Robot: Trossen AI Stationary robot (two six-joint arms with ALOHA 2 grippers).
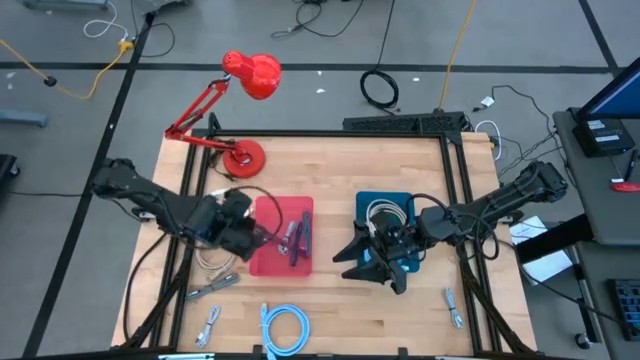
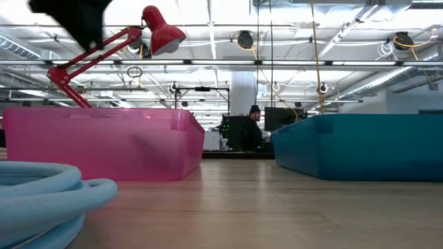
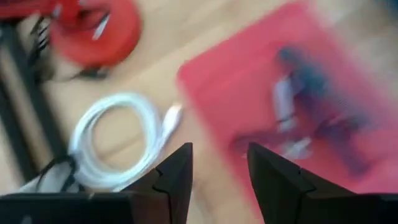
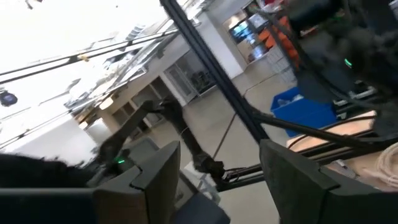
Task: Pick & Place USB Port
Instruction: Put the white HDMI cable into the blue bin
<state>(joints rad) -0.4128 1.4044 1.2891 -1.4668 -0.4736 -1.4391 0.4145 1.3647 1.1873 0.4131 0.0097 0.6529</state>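
Left end effector (image 1: 262, 232) hangs over the red bin's (image 1: 268, 262) left rim at frame centre, fingers apart and empty — dark USB pieces (image 1: 297, 238) lie inside. Lift straight clear. Right end effector (image 1: 372, 262) waits open over the blue bin (image 1: 400, 203). The high and left wrist views show the white cable (image 3: 118, 140) beside the bin.

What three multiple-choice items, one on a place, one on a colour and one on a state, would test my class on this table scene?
1. Where does the light blue cable lie?
A. in the red tray
B. on the table's near edge
C. under the lamp

2. What colour is the tray by the right gripper?
A. teal
B. yellow
C. white

3. How do the left gripper's jaws stand?
A. clamped on a cable
B. apart and empty
C. out of sight

Answers: 1 B, it is coiled on bare wood; 2 A, teal walls show; 3 B, a clear gap shows between them.
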